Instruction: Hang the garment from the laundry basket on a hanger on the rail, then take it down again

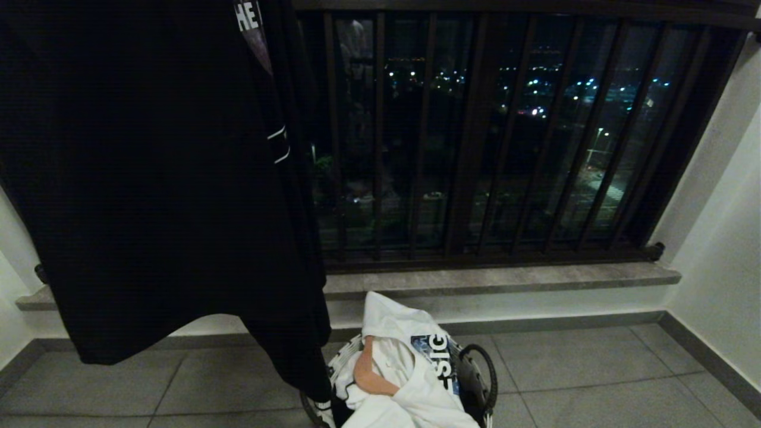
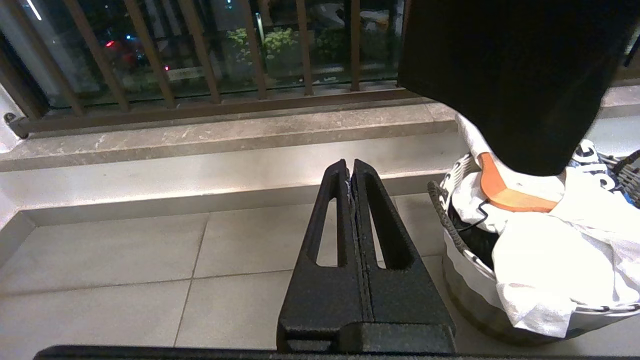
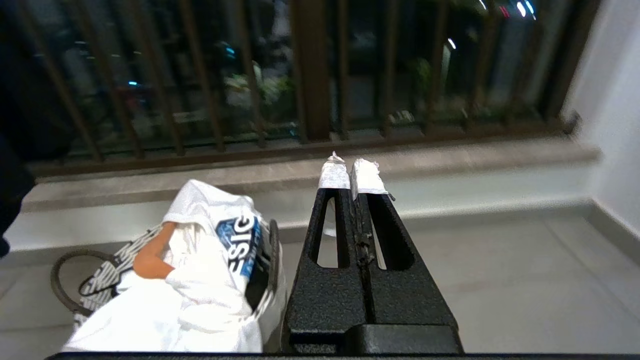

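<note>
The white garment (image 1: 410, 368) lies heaped in the laundry basket (image 1: 475, 380) on the tiled floor (image 1: 594, 374), just below the stone window sill (image 1: 505, 279). Part of it spills over the basket's rim, and a wooden hanger (image 1: 368, 374) is tucked into its folds, one arm showing. The basket seems to hold something black, likely cloth, under this shirt and the hanger, though its bottom is hidden. The rail is not in any view.

Both pincers are closed and hold nothing. The left pincer (image 2: 348, 167) points at the floor beside the basket; the right pincer (image 3: 350, 172) hangs on the basket's other side, its taped tips aimed toward the sill.

A black garment (image 1: 154, 178) hangs near the basket, its hem drooping almost to the rim. In my judgement this is the main hazard: a reach from the left could brush or snag the dark cloth and drag it along. The hanger is buried in loose fabric, so a grasp could catch cloth alone, or the hanger alone, and the shirt might slide off as it rises. The basket is soft and light-looking; a sideways pull could tip it or skid it across the tiles. Its thin loop handle (image 1: 484, 368) stands close to the shirt and could be caught by mistake.
</note>
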